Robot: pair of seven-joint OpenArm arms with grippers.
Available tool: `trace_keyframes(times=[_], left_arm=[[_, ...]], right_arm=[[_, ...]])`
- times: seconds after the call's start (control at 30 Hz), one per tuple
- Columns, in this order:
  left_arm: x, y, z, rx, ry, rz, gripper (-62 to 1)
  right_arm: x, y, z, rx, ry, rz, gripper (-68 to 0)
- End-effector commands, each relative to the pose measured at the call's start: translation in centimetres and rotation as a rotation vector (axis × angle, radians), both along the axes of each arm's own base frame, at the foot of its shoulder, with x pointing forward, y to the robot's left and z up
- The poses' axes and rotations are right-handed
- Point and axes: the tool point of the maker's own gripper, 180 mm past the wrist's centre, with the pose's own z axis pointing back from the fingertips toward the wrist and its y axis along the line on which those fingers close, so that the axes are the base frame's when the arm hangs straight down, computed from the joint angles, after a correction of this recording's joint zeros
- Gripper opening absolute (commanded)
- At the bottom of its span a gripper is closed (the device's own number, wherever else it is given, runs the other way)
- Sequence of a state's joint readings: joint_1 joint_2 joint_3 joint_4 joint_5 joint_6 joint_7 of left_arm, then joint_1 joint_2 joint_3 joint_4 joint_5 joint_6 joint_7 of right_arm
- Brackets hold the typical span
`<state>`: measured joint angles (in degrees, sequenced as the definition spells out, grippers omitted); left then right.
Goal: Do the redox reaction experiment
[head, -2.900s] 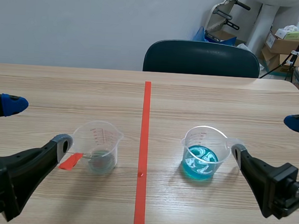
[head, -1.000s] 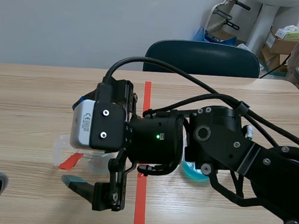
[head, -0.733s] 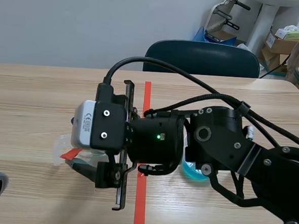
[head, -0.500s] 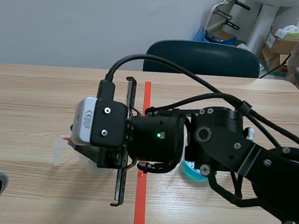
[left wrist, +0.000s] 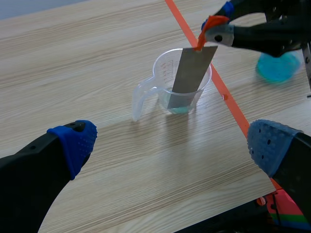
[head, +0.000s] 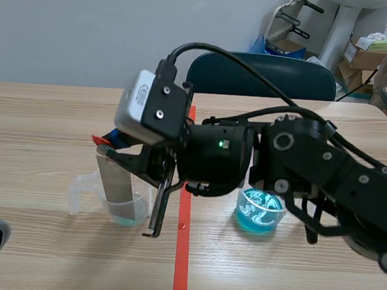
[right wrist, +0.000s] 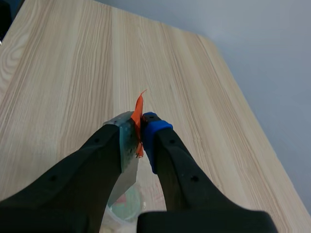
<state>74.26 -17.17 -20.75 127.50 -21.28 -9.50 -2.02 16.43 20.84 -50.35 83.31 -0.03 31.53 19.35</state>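
Note:
A clear measuring beaker (head: 121, 205) with a little pale liquid stands left of the tape line. A grey metal strip (head: 117, 185) with an orange-red tab (head: 102, 140) stands tilted in it, lower end in the beaker. My right gripper (head: 108, 146), reaching across from the right, is shut on the tab (right wrist: 138, 116), with the strip (right wrist: 124, 179) hanging under the fingers. A second beaker (head: 260, 212) holds bright blue liquid right of the line. My left gripper (left wrist: 172, 145) is open, short of the clear beaker (left wrist: 170, 85) and strip (left wrist: 190, 73), holding nothing.
An orange-red tape line (head: 182, 256) runs down the table's middle. The right arm's body (head: 290, 171) spans the centre above the blue beaker. A dark chair (head: 260, 75) stands at the far edge, with boxes and gear behind it.
The right gripper closed on the orange-red tab and rose, lifting the strip from lying low in the beaker to nearly upright. The left arm has moved sideways.

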Motion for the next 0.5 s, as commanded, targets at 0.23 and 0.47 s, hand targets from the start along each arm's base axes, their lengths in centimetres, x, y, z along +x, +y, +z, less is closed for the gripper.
trace_keyframes(times=[0.23, 0.47], left_arm=[[0.4, -0.5, 0.9, -0.020, -0.037, -0.007, 1.4], [0.3, -0.4, 0.8, -0.016, -0.033, -0.008, 1.4]], right_arm=[[2.9, 0.0, 5.1, 0.035, 0.010, -0.043, -66.7], [3.5, 0.3, 7.4, 0.012, 0.040, -0.059, -66.7]])
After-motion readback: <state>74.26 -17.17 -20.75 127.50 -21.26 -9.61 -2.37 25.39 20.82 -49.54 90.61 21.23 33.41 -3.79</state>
